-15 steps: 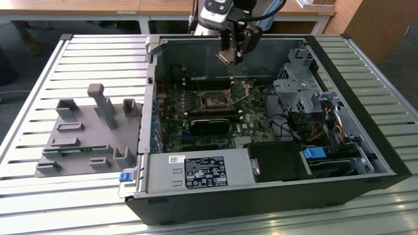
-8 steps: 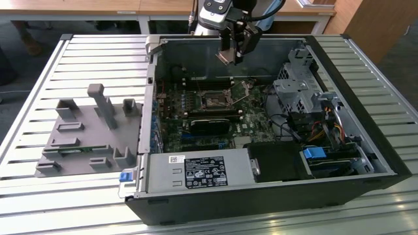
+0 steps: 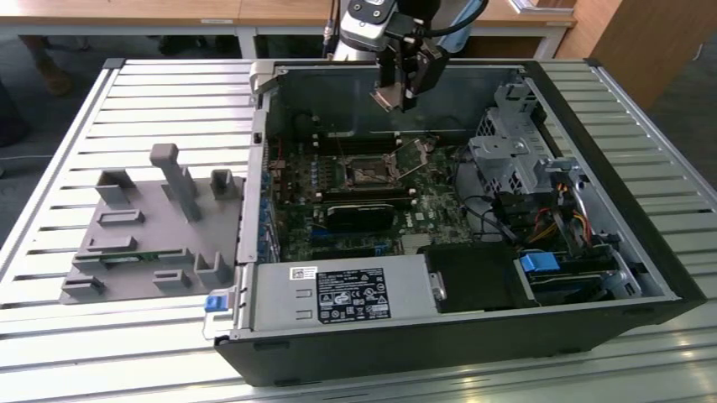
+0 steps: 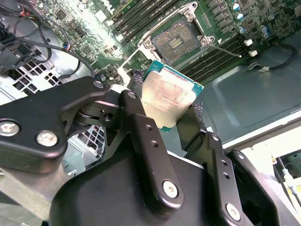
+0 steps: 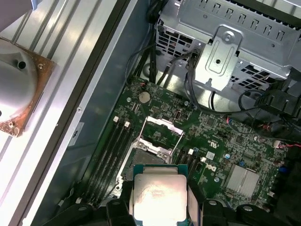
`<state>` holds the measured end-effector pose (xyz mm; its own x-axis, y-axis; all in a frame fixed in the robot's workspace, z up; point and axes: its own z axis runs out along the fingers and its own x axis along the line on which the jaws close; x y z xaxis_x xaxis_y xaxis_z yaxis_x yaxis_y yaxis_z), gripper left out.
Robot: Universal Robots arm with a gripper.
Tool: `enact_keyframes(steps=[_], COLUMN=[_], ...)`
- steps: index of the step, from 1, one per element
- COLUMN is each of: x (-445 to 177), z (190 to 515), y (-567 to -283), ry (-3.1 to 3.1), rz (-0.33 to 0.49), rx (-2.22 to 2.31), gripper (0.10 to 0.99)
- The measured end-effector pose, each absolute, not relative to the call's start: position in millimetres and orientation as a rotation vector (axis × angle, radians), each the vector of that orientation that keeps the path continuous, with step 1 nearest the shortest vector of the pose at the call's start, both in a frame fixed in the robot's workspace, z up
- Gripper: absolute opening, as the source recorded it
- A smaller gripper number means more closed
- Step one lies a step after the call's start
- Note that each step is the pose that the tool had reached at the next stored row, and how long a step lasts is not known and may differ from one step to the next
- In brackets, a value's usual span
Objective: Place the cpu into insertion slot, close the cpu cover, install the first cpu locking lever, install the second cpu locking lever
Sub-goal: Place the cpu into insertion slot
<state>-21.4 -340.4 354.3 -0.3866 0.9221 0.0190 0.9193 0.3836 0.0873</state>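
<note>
CPU (image 4: 169,96) is clamped by its edges between my jaws, held above the motherboard (image 5: 216,136). In the exterior view the bare insertion slot (image 3: 368,174) lies at six o'clock from me. I judge this the placing step; it calls for squaring chip to slot.

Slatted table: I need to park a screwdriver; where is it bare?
Bare slats of the silver slatted table lie beyond the grey plastic fixture block at the exterior view's left, and in the strip at that view's right of the open black computer case. Inside the case is crowded: green motherboard, cables, metal drive cage, black fingers gripping the silver square cpu.
</note>
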Motion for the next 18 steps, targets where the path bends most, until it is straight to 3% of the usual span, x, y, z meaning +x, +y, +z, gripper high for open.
enact_keyframes(steps=[18], x=[-21.4], z=[348.2], y=[-340.4], ry=[2.508], rz=[0.127], rx=[1.827], gripper=[0.541])
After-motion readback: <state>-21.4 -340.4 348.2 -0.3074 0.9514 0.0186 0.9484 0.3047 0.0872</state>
